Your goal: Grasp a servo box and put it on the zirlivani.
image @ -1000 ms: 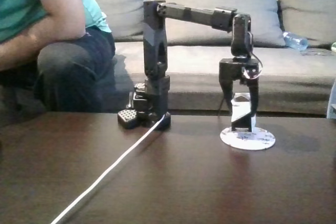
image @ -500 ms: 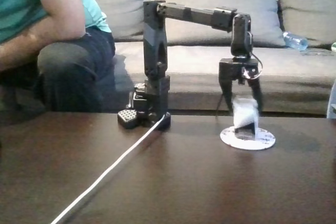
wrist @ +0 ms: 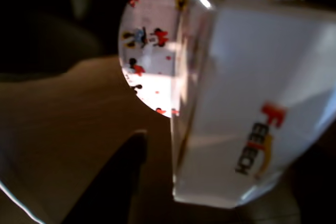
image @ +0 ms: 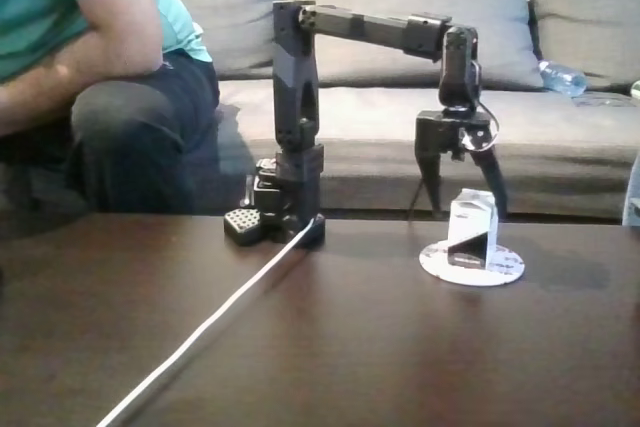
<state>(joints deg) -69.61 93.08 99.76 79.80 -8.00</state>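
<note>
Writing: the box (wrist: 247, 103) carries a logo in the wrist view, black and red letters running up its white face, seemingly "FEETECH" though blurred; a yellow mark sits beside it. The disc (wrist: 149, 51) shows small red, black and yellow cartoon figures, too blurred to name.

Box, place: in the fixed view the box (image: 472, 229) stands on the disc (image: 500, 267), directly below the gripper (image: 459, 212) and between its spread fingers, touching neither as far as can be seen.

Box, orientation: upright, slightly taller than wide, long axis vertical. A dark diagonal panel faces the fixed camera, with white above it. In the wrist view the logo face fills the right side and the box top tilts toward the camera.

Disc: flat on the table (image: 320, 347), round, white, wider than the box; the box sits about at its centre in the fixed view.

Gripper: fingers apart, splayed like an upside-down V, tips pointing down on either side of the box's top. Nothing is clamped.

Arm: black; the base (image: 285, 212) stands at the table's far edge, left of the gripper. The upper link rises straight up, the forearm reaches right and slopes slightly down, and the wrist drops vertically to the gripper.

Cable: a white cable (image: 210, 332) runs from the base toward the lower left.

Background: a grey sofa (image: 400, 27) behind the gripper; a seated person (image: 90, 77) in a teal shirt far to its left; a plastic bottle (image: 563, 78) lying on the sofa to its upper right.
</note>
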